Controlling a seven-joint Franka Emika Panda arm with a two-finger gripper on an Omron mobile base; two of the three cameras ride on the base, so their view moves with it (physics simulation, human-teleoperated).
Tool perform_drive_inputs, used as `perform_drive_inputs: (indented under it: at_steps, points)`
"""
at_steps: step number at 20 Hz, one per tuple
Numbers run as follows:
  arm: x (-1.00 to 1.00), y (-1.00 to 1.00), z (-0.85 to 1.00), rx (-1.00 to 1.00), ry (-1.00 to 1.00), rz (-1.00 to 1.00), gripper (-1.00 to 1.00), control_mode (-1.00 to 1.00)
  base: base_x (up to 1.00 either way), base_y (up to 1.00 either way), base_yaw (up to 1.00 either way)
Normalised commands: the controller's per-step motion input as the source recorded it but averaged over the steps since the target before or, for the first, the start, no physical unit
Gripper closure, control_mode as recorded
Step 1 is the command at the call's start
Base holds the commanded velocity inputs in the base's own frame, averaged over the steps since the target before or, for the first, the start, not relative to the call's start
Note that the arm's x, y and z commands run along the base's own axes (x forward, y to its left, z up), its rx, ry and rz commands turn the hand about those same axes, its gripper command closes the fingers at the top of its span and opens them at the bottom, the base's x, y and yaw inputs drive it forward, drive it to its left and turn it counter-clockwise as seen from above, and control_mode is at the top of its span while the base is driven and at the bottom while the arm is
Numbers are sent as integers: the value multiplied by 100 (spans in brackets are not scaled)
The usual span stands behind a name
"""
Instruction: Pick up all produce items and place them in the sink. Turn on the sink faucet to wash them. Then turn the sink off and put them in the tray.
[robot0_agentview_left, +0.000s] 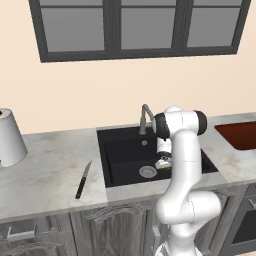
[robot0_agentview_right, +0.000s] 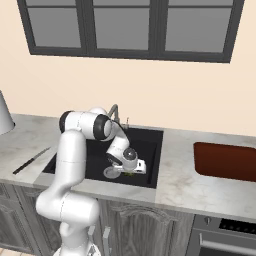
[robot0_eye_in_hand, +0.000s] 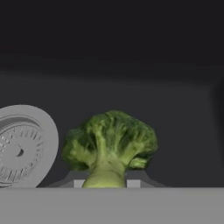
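- The broccoli floret (robot0_eye_in_hand: 109, 146) lies on the floor of the sink (robot0_agentview_left: 112, 150), just beside the round drain (robot0_eye_in_hand: 22, 146); your hand view shows its pale stem between the two finger tips.
- The gripper (robot0_agentview_right: 131, 170) sits low in the basin with its jaws drawn in against that stem, so you appear to be pinching the floret.
- The hold is on the narrow stem only; you risk the heavy crown pivoting or slipping out on lifting.
- The faucet (robot0_agentview_left: 146, 117) stands close behind your arm; a careless rise could clip its spout.
- The tray (robot0_agentview_right: 225, 160) lies well apart on the counter, so a weak grip may drop the floret in transit.
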Motion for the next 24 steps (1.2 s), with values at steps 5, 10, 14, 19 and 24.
perform_drive_inputs:
  at_steps: [5, 10, 14, 19, 24]
  points:
    - [0, 0, -1, 0, -4, 0, 100, -100, 0, 0, 0]
    - [0, 0, 0, 0, 0, 0, 100, -100, 0, 0, 0]
    - [0, 0, 0, 0, 0, 0, 100, -100, 0, 0, 0]
    - [0, 0, 0, 0, 0, 0, 100, -100, 0, 0, 0]
    - [-8, 0, 0, 0, 0, 0, 100, -100, 0, 0, 0]
